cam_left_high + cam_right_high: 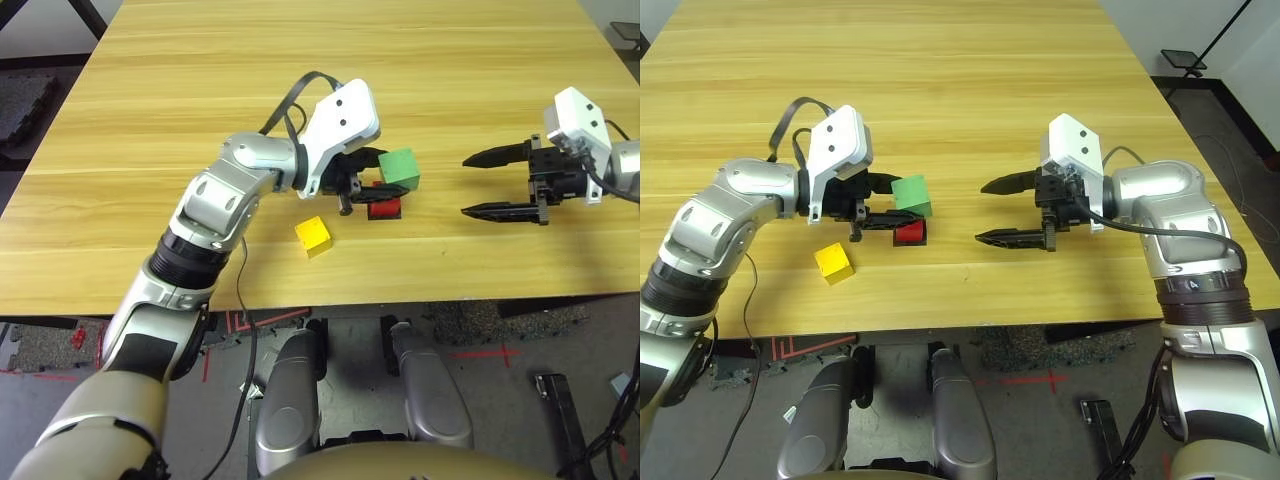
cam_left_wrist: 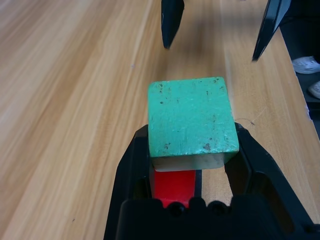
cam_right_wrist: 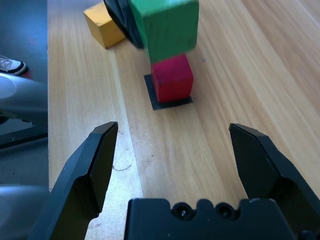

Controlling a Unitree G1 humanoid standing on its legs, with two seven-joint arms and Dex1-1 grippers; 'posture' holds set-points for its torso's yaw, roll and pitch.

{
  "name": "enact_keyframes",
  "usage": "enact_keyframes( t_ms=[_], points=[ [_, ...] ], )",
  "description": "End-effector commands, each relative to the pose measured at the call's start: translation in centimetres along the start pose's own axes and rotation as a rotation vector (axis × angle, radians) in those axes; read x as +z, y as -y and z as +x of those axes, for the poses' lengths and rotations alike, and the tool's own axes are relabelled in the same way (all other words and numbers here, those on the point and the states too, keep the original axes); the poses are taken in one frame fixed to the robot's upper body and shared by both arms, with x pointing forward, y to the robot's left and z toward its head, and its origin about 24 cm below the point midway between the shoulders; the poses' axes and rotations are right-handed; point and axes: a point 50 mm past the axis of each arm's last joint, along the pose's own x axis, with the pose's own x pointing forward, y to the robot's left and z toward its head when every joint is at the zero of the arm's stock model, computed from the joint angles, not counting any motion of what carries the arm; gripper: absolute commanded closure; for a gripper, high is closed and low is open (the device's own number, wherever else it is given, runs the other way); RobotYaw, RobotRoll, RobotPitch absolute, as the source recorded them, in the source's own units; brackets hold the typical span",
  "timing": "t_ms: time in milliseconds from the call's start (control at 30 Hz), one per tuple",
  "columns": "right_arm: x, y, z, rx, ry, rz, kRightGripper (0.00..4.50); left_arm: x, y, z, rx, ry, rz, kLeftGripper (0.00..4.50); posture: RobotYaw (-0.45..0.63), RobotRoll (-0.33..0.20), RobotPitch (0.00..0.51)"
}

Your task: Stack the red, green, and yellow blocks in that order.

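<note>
Left wrist view shows the left tool (image 2: 192, 165) clamped on the light green matte cube (image 2: 191, 116), held just above the bright red matte cube (image 3: 172, 78), which sits on a flat black square patch (image 3: 166, 102) on the wooden worktop (image 1: 200, 90); the green looks offset and slightly turned, so square its edges over the red, lower gently until flat, then release; the bright yellow matte cube (image 1: 313, 236) waits at 8 o'clock of the red; the right tool (image 1: 1002, 211) hangs open at 3 o'clock.
</note>
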Motion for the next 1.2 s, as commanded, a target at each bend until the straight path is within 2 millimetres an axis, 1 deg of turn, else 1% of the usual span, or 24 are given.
enact_keyframes(
  t_ms=[33,133,267,433,633,800,1200],
  points=[
    [0.0,-0.4,-0.4,0.000,-0.004,0.008,0.00,-0.3,0.2,0.6,-0.048,-0.008,0.031,2.41,0.26,0.079,0.251],
    [0.0,-0.5,-0.4,-0.004,-0.003,0.009,0.00,-0.8,0.0,0.7,-0.053,-0.019,0.037,2.41,0.25,0.078,0.252],
    [0.1,-0.5,-0.4,-0.005,0.000,0.009,0.00,-0.8,-0.4,0.8,-0.059,-0.020,0.051,2.41,0.25,0.075,0.250],
    [0.2,-0.4,-0.3,-0.005,0.004,0.007,0.00,-1.3,-1.9,0.5,-0.045,-0.034,0.072,2.41,0.25,0.074,0.249],
    [0.2,-0.2,-0.2,-0.011,0.007,0.004,0.00,-1.6,-2.8,0.1,-0.068,-0.043,0.103,2.41,0.25,0.070,0.251],
    [0.1,-0.1,-0.3,-0.018,0.005,0.005,0.00,-1.8,-2.7,0.0,-0.089,-0.035,0.104,2.41,0.25,0.068,0.251],
    [0.0,-0.1,0.0,-0.023,0.009,0.005,0.00,-2.5,-2.0,0.6,-0.098,-0.042,0.082,2.41,0.25,0.069,0.253]
  ],
)
